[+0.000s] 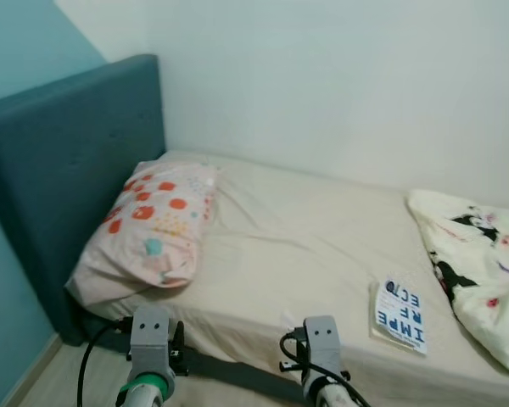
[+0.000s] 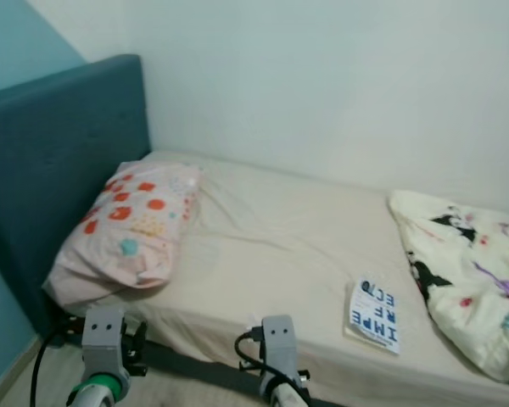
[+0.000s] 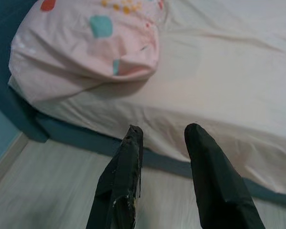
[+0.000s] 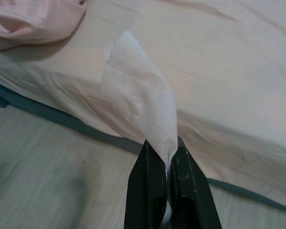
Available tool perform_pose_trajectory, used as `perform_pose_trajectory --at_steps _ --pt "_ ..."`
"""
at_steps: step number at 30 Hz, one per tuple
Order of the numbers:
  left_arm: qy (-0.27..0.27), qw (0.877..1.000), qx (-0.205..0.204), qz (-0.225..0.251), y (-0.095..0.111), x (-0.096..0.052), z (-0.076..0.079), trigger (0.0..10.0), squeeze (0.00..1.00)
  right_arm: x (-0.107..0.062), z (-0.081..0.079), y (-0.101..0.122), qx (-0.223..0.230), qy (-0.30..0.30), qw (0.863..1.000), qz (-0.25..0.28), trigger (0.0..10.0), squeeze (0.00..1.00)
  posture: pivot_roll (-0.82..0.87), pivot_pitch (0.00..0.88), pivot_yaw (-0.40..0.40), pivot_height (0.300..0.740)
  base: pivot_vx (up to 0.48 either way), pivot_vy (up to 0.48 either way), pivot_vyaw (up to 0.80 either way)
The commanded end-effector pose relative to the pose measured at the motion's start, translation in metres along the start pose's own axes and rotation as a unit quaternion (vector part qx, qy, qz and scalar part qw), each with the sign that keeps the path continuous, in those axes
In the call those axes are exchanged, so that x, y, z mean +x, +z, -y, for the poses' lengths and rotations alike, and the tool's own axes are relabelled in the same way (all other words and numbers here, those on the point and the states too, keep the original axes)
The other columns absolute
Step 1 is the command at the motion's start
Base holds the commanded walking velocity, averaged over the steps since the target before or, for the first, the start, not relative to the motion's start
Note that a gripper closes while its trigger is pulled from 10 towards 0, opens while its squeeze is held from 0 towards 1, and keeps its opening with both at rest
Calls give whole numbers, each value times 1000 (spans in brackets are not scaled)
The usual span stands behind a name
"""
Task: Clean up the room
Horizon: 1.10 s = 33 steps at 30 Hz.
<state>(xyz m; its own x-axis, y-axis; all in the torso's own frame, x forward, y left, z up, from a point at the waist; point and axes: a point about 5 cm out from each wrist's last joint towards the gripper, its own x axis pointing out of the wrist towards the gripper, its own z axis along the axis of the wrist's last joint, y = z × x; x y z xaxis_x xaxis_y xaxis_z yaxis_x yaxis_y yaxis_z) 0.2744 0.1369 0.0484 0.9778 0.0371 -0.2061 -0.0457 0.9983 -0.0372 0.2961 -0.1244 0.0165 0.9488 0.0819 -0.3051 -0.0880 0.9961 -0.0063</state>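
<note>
the right gripper (image 4: 168, 157) is pinched tight on one thin white paper tissue (image 4: 142, 102). the tissue sticks up out of the two black fingers and flops over the edge of the bed with the cream sheet (image 1: 305, 246). it looks very light and very soft. it would bend and crumple, and i think it could tear if pulled hard. it is held by one corner down low, and that seems a good place, since the rest hangs free. a light squeeze should be enough to carry it.

the left gripper (image 3: 164, 136) has its two fingers spread apart with nothing between them. it points at the side of the bed, near the pink pillow with red and teal dots (image 1: 148, 233).

one flat white booklet with big dark blue letters (image 1: 399, 314) lies on the sheet near the front edge of the bed. it looks thin and a bit stiff, so i would slide a finger under an edge to lift it. one cream blanket with black cartoon pictures (image 1: 479, 263) is bunched up at the right side of the bed. it looks soft and bulky, so grab a thick fold.

so i count one tissue, one booklet, one pillow, one blanket and one dark blue cloth headboard (image 1: 68, 161) against the wall.
</note>
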Motion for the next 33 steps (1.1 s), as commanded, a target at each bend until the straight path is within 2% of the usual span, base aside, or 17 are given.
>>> perform_pose_trajectory --at_steps 1,33 --pt "-1 1000 -1 -5 -2 -1 1 10000 0 -1 0 -4 -2 2 1000 -9 10000 0 39 31 -43 740 0 0 0" --pt "4 1000 2 -8 -4 -4 0 10000 0 -3 -2 -7 -5 8 1000 -13 10000 0 40 37 -45 740 0 0 0"
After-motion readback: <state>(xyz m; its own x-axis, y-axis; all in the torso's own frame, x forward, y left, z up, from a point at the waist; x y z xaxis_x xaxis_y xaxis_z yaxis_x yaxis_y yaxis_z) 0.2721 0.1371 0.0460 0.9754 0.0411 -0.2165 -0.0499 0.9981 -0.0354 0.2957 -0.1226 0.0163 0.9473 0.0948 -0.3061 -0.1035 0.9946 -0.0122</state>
